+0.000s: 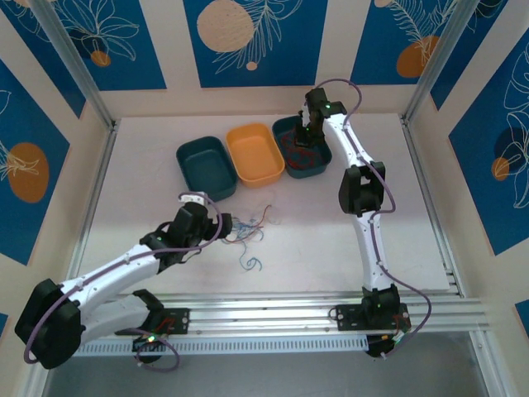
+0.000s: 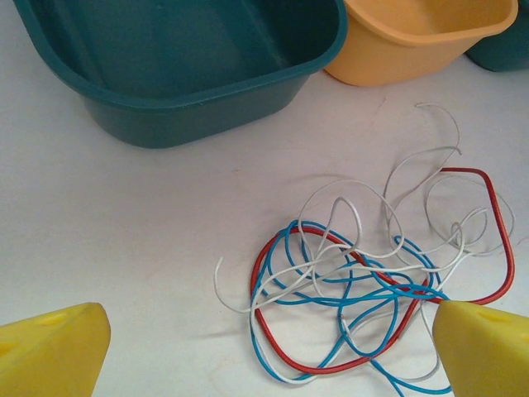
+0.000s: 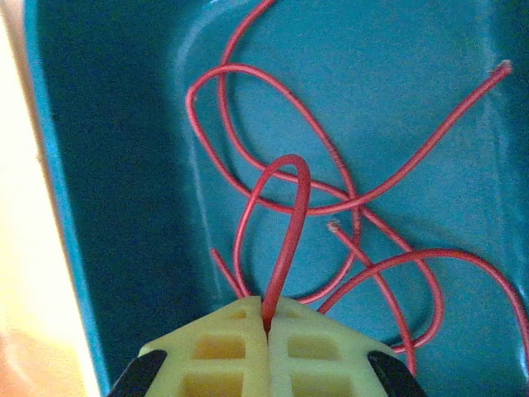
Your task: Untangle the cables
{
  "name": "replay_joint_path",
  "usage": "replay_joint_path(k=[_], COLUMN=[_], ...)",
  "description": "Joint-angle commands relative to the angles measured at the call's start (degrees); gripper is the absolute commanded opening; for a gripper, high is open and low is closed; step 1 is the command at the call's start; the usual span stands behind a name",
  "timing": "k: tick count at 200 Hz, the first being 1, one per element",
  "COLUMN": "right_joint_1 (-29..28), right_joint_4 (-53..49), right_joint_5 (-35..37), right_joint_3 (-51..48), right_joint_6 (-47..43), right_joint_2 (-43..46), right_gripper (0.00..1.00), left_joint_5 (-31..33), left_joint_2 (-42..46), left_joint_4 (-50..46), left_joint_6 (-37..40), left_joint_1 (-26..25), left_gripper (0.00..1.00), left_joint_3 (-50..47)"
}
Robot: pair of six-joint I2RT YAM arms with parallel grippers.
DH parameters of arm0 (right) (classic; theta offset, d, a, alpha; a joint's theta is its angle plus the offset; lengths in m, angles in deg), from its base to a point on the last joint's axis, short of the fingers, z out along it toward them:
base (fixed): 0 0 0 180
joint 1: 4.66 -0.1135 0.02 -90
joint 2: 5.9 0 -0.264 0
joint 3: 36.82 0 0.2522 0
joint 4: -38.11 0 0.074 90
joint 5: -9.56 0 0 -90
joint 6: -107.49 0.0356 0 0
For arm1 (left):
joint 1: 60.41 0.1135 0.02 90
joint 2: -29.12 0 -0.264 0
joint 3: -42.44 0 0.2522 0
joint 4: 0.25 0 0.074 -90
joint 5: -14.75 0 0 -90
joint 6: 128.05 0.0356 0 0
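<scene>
Pinching one red cable (image 3: 285, 248), the right jaws sit pressed together inside the right-hand teal tub (image 3: 107, 165), where we see more red cable looped on the tub floor. We find the left jaws spread wide, low over the worktop (image 2: 124, 231). The tangle of red, blue and white cables (image 2: 355, 281) lies on the worktop between their yellow fingers (image 2: 54, 351), near another teal tub (image 2: 165, 91) and an orange tub (image 2: 413, 41).

Overhead from behind, left wrist low over cables (image 2: 355, 277), right wrist close inside teal bin (image 3: 430, 66)
</scene>
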Motion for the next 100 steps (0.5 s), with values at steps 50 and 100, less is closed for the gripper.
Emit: replay_joint_path(k=[50,100], right_joint_1=[0.4,0.5], right_joint_4=[-1.7,-2.8], right_joint_5=[5.9,7.7], right_joint_3=[3.6,3.2], right_joint_6=[2.1,2.2], right_joint_2=[2.7,6.5], right_gripper=[0.3,0.49], left_joint_5=[-0.8,-0.8], left_joint_2=[-0.5,-0.5], left_joint_4=[1.7,1.1], left_joint_6=[0.8,1.6], left_joint_1=[0.5,0.4], left_gripper=[1.0,1.0], left_joint_3=[1.9,2.5])
